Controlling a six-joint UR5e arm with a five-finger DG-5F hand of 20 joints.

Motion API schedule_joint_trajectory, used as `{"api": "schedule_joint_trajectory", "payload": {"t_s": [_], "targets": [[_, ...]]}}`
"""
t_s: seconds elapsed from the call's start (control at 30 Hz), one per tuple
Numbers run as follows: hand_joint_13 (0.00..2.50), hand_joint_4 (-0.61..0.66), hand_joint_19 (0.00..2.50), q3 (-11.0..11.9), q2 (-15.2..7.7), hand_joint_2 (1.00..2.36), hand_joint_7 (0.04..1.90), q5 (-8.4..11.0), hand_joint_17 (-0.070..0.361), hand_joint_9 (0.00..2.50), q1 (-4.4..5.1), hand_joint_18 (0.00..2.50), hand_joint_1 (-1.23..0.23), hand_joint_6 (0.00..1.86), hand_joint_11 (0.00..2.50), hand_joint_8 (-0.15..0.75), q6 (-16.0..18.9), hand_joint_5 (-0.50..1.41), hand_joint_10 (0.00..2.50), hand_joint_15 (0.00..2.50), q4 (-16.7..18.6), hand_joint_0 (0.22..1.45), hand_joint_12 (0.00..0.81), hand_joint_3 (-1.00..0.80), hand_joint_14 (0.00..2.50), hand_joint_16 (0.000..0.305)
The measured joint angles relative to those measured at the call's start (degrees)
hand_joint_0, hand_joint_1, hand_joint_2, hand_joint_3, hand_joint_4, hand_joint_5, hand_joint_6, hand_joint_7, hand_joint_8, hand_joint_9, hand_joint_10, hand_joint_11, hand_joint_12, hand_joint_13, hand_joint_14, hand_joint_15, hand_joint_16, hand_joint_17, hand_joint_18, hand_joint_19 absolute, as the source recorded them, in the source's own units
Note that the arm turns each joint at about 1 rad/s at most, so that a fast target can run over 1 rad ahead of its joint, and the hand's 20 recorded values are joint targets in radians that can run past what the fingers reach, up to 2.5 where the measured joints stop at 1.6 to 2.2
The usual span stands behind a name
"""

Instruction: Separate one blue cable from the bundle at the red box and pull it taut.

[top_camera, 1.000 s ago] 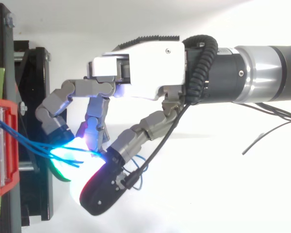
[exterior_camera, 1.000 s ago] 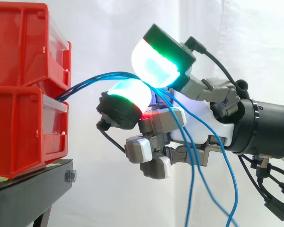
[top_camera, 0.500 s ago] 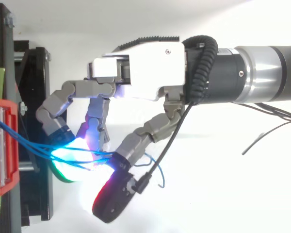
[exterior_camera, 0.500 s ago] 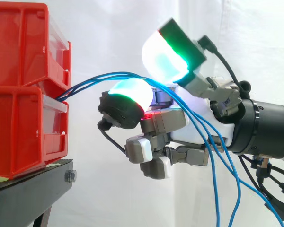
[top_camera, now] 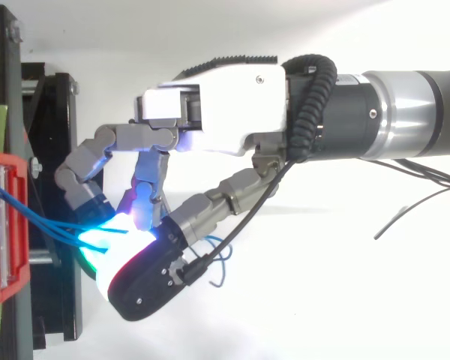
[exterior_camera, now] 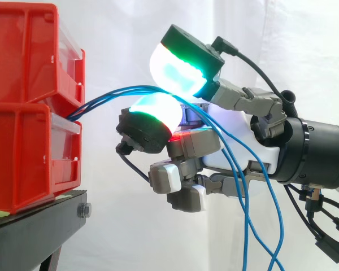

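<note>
Blue cables (exterior_camera: pixel 104 97): thin strands in a bundle, leaving the gap between stacked red bins (exterior_camera: pixel 22 147) at the black stand's (exterior_camera: pixel 39 220) front edge, arcing right.

Hand (exterior_camera: pixel 231 147): nearly closed. Bundle runs between two glowing pads, upper (exterior_camera: pixel 178 68) and lower (exterior_camera: pixel 155 110), set close together and pinching the strands. Other fingers curled below.

Side view: strands fan out past the palm and hang down.

Top view: hand (top_camera: pixel 225 105) from above, cables at the bin's clear front, small loose cable loop (top_camera: pixel 222 264) beside the thumb.
</note>
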Motion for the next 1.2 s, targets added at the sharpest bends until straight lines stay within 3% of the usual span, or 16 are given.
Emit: {"api": "schedule_joint_trajectory", "payload": {"t_s": [0.17, 0.23, 0.3, 0.33, 0.47, 0.7, 0.83, 0.9, 0.97, 1.0, 1.2], "targets": [[1.04, 0.17, 0.74, -0.01, 0.0, 1.02, 1.65, 0.0, 0.127, 1.15, 0.0, 1.14, -0.94, 0.87, 1.16, 0.421, 0.0, -0.15, 0.02, 0.67, 0.04, 0.72, 0.432, -0.19, 0.02, 0.056], [1.03, 0.14, 0.72, -0.01, 0.0, 1.02, 1.64, 0.0, 0.126, 1.14, 0.0, 1.13, -0.94, 0.88, 1.16, 0.42, 0.0, -0.16, 0.02, 0.67, 0.05, 0.77, 0.429, -0.29, 0.02, 0.056], [1.03, 0.18, 0.71, 0.0, 0.0, 1.0, 1.66, 0.0, 0.124, 1.14, 0.0, 1.11, -0.93, 0.88, 1.14, 0.423, 0.0, -0.16, 0.02, 0.66, 0.02, 0.82, 0.425, -0.49, 0.02, 0.055], [1.03, 0.18, 0.71, 0.0, 0.0, 1.0, 1.68, 0.0, 0.124, 1.15, 0.0, 1.11, -0.92, 0.88, 1.14, 0.43, 0.0, -0.16, 0.02, 0.65, 0.01, 0.83, 0.424, -0.5, 0.02, 0.055], [1.03, 0.23, 0.65, 0.0, 0.0, 1.0, 1.7, 0.0, 0.126, 1.15, 0.0, 1.13, -0.92, 0.87, 1.11, 0.446, -0.04, -0.15, 0.02, 0.64, 0.04, 0.81, 0.423, -0.5, 0.02, 0.056], [1.03, 0.42, 0.67, -0.02, 0.0, 1.0, 1.67, 0.0, 0.124, 1.19, 0.0, 1.12, -0.98, 0.84, 1.05, 0.467, -0.08, -0.13, 0.03, 0.63, 0.06, 0.72, 0.421, -0.5, 0.02, 0.055], [1.03, 0.43, 0.67, -0.04, 0.0, 1.0, 1.66, -0.07, 0.125, 1.23, 0.0, 1.13, -0.99, 0.84, 1.06, 0.47, -0.07, -0.12, 0.02, 0.64, 0.09, 0.66, 0.418, -0.5, 0.02, 0.055], [1.05, 0.35, 0.71, -0.02, 0.0, 1.0, 1.52, -0.22, 0.131, 1.25, 0.0, 1.15, -0.92, 0.85, 1.03, 0.462, -0.04, -0.12, 0.03, 0.65, 0.09, 0.54, 0.433, -0.5, 0.02, 0.058], [1.06, 0.32, 0.71, -0.02, 0.0, 1.0, 1.47, -0.4, 0.138, 1.26, 0.0, 1.17, -0.85, 0.85, 1.03, 0.464, -0.02, -0.12, 0.02, 0.65, 0.08, 0.49, 0.448, -0.5, 0.02, 0.061], [1.06, 0.3, 0.72, -0.02, 0.0, 1.0, 1.43, -0.49, 0.139, 1.25, -0.02, 1.17, -0.74, 0.84, 1.02, 0.455, -0.01, -0.13, 0.02, 0.65, 0.07, 0.49, 0.454, -0.5, 0.02, 0.062], [1.05, 0.25, 0.8, -0.01, 0.0, 1.0, 1.34, -0.74, 0.128, 1.25, -0.08, 1.12, -0.48, 0.82, 1.01, 0.424, 0.0, -0.13, 0.02, 0.66, 0.1, 0.59, 0.429, -0.5, 0.02, 0.057]]}}
